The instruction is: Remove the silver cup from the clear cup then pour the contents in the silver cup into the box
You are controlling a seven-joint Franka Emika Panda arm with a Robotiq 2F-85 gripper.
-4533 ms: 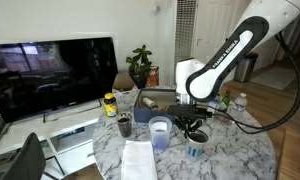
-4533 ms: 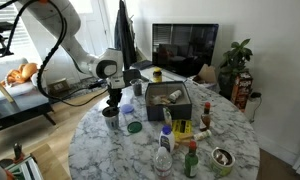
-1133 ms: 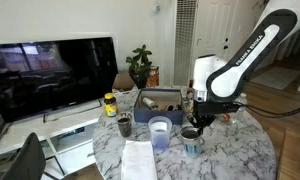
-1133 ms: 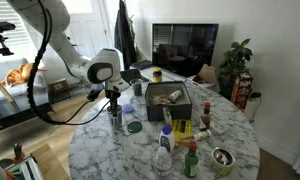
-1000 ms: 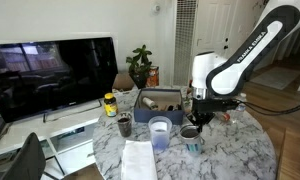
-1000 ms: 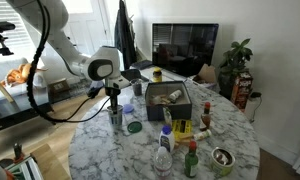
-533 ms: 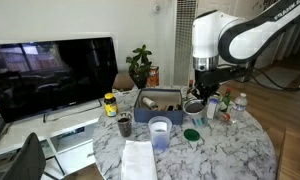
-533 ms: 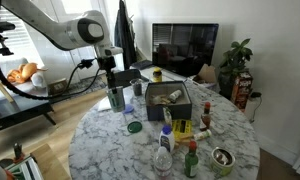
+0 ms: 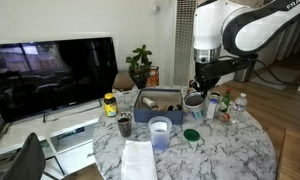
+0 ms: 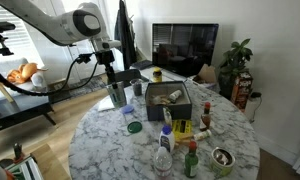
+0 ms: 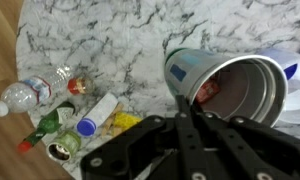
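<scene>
While held aloft | silver cup (image 11: pixel 235 85) rim pinched in closed pincer (image 11: pixel 185 103)

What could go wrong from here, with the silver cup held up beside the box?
First, the hand pinches the silver cup only at its rim, so it may slip or swing when tilted. Second, in an exterior view the cup hangs beside the box, not over it; an early tilt could spill its contents on the table. Third, the box stands close and could be knocked.
</scene>
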